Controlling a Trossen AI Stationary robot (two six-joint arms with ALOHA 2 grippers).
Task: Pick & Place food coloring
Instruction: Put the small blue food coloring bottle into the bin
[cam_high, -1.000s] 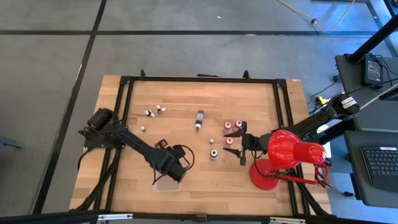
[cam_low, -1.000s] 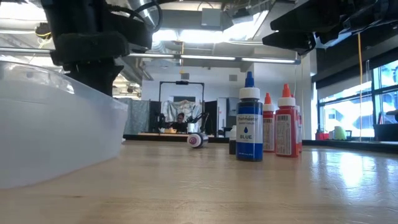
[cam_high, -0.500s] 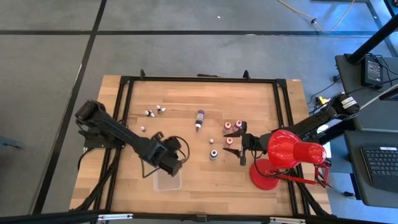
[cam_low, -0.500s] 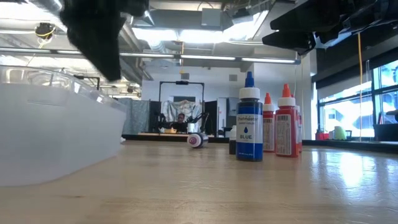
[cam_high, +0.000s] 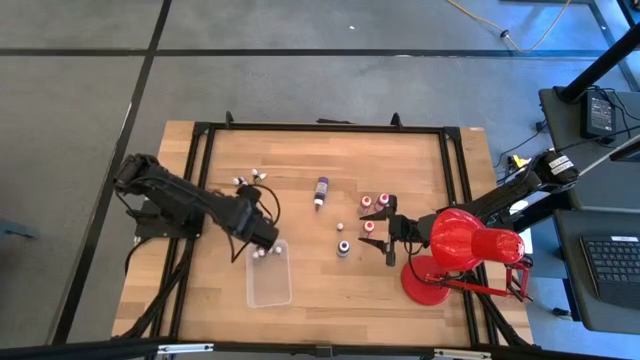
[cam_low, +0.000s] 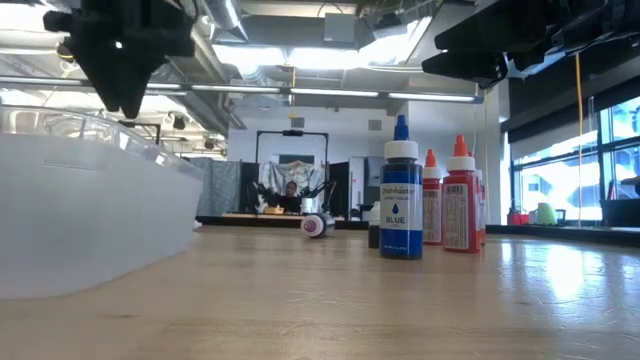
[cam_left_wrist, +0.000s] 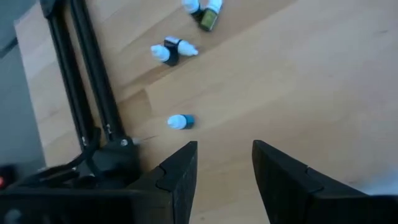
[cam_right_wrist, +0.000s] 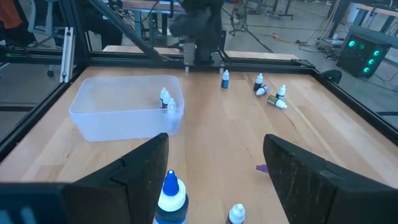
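Observation:
The food coloring bottles are thumb-sized. Three white-capped ones (cam_high: 262, 253) lie inside the clear tray (cam_high: 270, 290), at its far end. Five more (cam_left_wrist: 181, 122) (cam_left_wrist: 173, 51) (cam_left_wrist: 202, 11) lie on the wood near the far-left corner. A longer purple bottle (cam_high: 321, 190) lies mid-table. Red bottles (cam_high: 374, 202) and a blue one (cam_high: 343, 247) stand upright right of centre. My left gripper (cam_high: 258, 235) hangs open above the tray's far-left corner. My right gripper (cam_high: 390, 232) is open, level above the table beside the red bottles.
A big red desk lamp (cam_high: 462, 250) stands on the table's right side, over my right arm. A black frame (cam_high: 205, 150) runs around the table's edges. Bare wood (cam_high: 330, 290) lies between the tray and the lamp. A person sits far back in the room (cam_low: 290, 195).
My left gripper has risen and swung from over the tray's far part toward the table's far-left. The tray, covered by the arm before, now shows almost whole with three bottles in its far end. My right arm has kept still.

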